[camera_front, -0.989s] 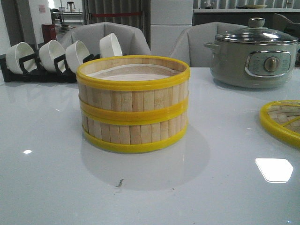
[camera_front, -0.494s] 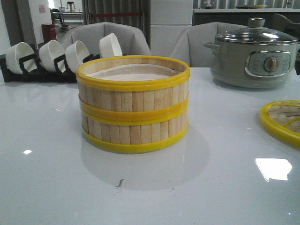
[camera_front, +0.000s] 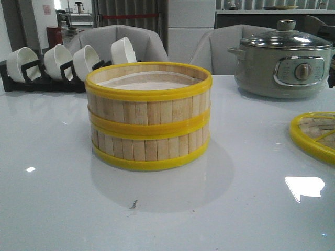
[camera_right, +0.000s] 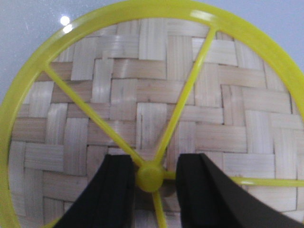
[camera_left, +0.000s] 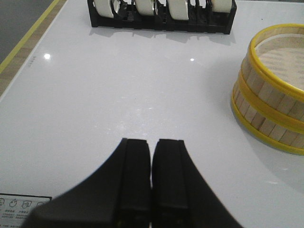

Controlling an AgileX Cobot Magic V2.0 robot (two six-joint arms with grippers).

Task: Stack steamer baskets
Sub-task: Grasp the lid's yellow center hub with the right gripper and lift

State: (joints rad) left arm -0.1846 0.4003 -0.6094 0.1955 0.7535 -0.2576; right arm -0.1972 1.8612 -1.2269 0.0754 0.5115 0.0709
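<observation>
The two steamer baskets (camera_front: 148, 116) already sit stacked mid-worktop (camera_front: 57, 198). The left gripper (camera_left: 151, 156) is pressed together, empty; the right gripper (camera_right: 151, 176) straddles the lid (camera_right: 142, 118) knob, seemingly not clamped.

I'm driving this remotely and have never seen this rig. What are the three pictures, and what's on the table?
It is a robot with two arms. The front view looks forward over the white table: two steamer baskets stand stacked, with a bowl rack behind, a grey pot and a woven lid to the right. The other two views come from wrist cameras. The left gripper is shut, holding nothing, over bare table beside the baskets. The right gripper is open, its fingers on either side of the lid's knob.
</observation>
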